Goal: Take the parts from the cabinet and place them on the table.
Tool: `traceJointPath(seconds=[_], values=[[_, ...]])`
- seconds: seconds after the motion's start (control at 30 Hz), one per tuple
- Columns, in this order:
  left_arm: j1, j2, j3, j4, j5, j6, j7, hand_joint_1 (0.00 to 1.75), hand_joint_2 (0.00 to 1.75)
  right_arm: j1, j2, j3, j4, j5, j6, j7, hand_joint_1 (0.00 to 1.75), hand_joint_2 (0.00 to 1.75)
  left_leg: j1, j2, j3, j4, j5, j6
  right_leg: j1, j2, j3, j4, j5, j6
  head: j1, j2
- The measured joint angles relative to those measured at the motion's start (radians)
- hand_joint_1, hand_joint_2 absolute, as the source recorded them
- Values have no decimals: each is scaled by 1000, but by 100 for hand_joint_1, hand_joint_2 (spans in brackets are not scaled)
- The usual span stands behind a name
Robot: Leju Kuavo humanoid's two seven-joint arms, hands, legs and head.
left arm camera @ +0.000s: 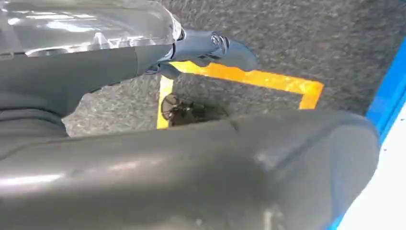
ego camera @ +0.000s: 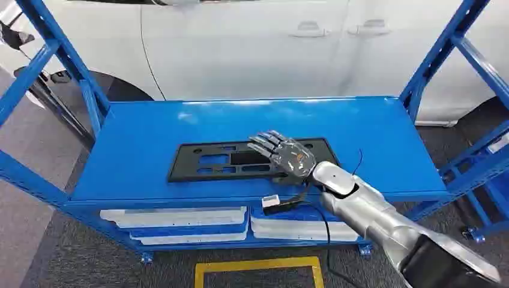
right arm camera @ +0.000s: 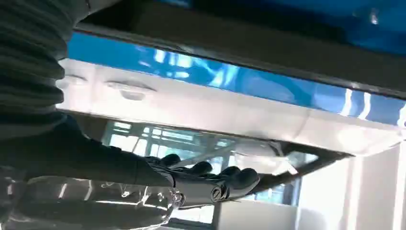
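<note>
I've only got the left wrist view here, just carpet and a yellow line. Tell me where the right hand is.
Observer: The right hand is over the right half of a flat black part, fingers stretched out and apart, gripping nothing.
Operator: Say what that part lies on.
Observer: It lies flat on the top shelf of a blue rack, towards the front edge.
Operator: Report anything else stored there.
Observer: White parts are stacked on the shelf below.
</note>
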Motion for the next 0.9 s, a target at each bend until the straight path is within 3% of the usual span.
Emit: traceJointPath(seconds=[0.03,0.07,0.1,0.13,0.2,0.23,0.27,0.3,0.33,0.4,0.43,0.47,0.5,0.53,0.57,0.6,0.63,0.67,0.73,0.77,0.8,0.83,0.9], values=[[0,0,0,0,-1,0,0,0,0,-1,0,-4,10,2,-2,1,0,175,1,1,3,-1,1,-4,1,1,1,-2,1,-3,0,0],[-1,0,0,0,-1,0,0,0,0,-1,0,-9,18,8,-6,9,0,175,-3,-1,1,3,-4,-11,-8,1,6,-12,5,-9,0,0],[-1,0,0,0,-2,0,0,0,0,-5,-3,-13,24,12,-11,18,0,175,1,5,-4,26,-20,-19,-9,-9,9,-16,8,-16,0,0],[-3,0,0,0,-2,0,0,0,0,-11,-3,-17,31,14,-18,29,0,175,1,12,-28,77,-55,-25,-9,-10,7,-17,7,-21,0,0],[-4,0,0,0,-5,0,1,0,0,-22,-3,-27,57,27,-26,45,0,175,4,21,-107,236,-135,-35,-6,-14,6,-16,7,-25,0,0],[-4,0,0,0,-5,-1,2,0,0,-27,-3,-35,73,35,-32,58,0,175,5,24,-143,307,-158,-38,-4,-15,5,-16,7,-25,0,0],[-3,0,0,0,-5,-1,2,0,0,-30,-3,-42,86,46,-36,70,0,175,6,25,-153,324,-151,-40,-4,-16,5,-16,8,-24,0,0],[-2,0,0,0,-5,-1,4,0,0,-35,-3,-48,101,64,-41,83,0,175,6,25,-140,291,-125,-41,-4,-17,6,-15,8,-24,0,0],[-3,1,0,0,-5,-1,5,0,0,-42,-3,-54,114,85,-48,102,0,175,7,25,-106,223,-84,-41,-5,-18,6,-14,7,-22,0,0],[-4,2,0,0,-6,-1,6,0,0,-61,-3,-63,141,152,-56,157,0,175,12,11,-12,36,-5,-39,-5,-17,6,-11,4,-16,0,0],[-5,3,0,0,-6,-1,8,0,0,-70,-3,-63,156,190,-57,188,0,175,7,3,-3,8,-7,-27,1,-12,5,-3,1,-9,0,0],[-3,3,0,0,-7,-1,9,0,0,-77,-3,-63,175,225,-55,217,99,175,7,5,-9,7,-1,-14,1,-9,5,-4,2,-2,0,0],[-2,3,0,0,-8,-1,10,0,0,-79,-3,-63,190,248,-50,233,150,175,3,5,-9,8,-2,-7,0,-11,5,-6,2,2,0,0],[-2,4,0,0,-7,-1,11,0,0,-81,-3,-63,203,271,-33,247,148,175,3,5,-9,8,-2,-1,-1,-11,6,-9,3,9,0,0],[-4,5,0,0,-7,-1,11,0,0,-83,-3,-63,218,296,-19,258,162,175,4,6,-3,0,3,8,-2,-12,7,-8,1,15,0,0],[-6,5,0,0,-5,-1,11,0,0,-81,0,-62,233,312,-12,265,154,175,10,4,3,-5,9,16,-7,-7,3,2,-9,18,0,0],[-8,6,0,0,-5,-1,11,0,0,-81,7,-62,245,321,0,271,145,175,11,4,3,-8,12,20,-8,9,-16,42,-38,19,0,0],[-10,7,0,0,-5,-1,11,0,0,-81,13,-62,261,331,17,277,145,175,10,4,2,-8,12,21,-11,22,-49,119,-76,20,0,0],[-9,8,0,0,-5,-1,11,0,0,-71,27,-62,285,342,45,285,141,175,9,5,2,-7,11,23,-14,31,-123,280,-135,25,0,0],[-9,9,0,0,-5,-2,11,0,0,-65,34,-61,294,348,63,288,119,175,8,4,2,-7,10,23,-15,31,-146,319,-136,26,0,0],[-9,10,0,0,-5,-2,11,0,0,-63,40,-61,299,349,71,290,124,175,8,4,3,-6,10,23,-15,31,-144,303,-111,25,0,0],[-9,10,0,0,-5,-3,11,0,0,-67,52,-61,304,350,80,292,120,175,7,5,5,-5,8,22,-15,31,-121,246,-70,22,0,0],[-11,9,0,0,-5,-7,11,0,0,-75,74,-62,315,350,114,293,120,175,7,7,11,-1,2,17,-11,19,-35,60,24,9,0,0]])
